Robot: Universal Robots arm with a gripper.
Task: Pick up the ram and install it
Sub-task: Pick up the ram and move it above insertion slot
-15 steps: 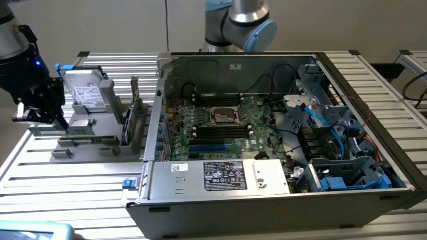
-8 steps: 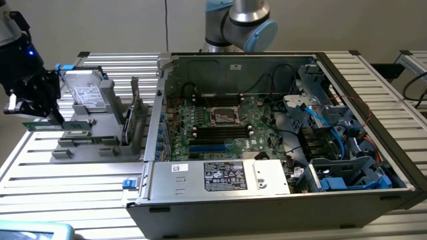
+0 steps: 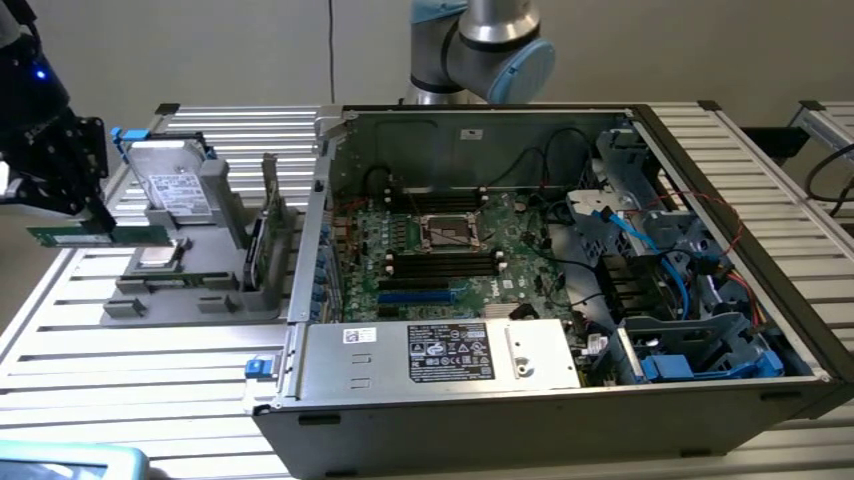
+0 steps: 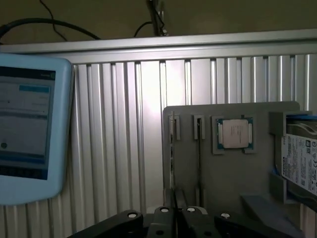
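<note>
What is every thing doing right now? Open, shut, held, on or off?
claw: shut on the ram.
ram: held level in the claw, not in a slot.
computer case: open, side cover off.
memory slots: look empty.
screen: lit.
processor chip: lying flat in the gray holder.
silver drive: propped up on the gray holder.

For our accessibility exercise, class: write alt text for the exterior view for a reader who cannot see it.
A black gripper holds the ram level above a grey parts tray, at the exterior view's left of an open computer case with its motherboard exposed.
</note>
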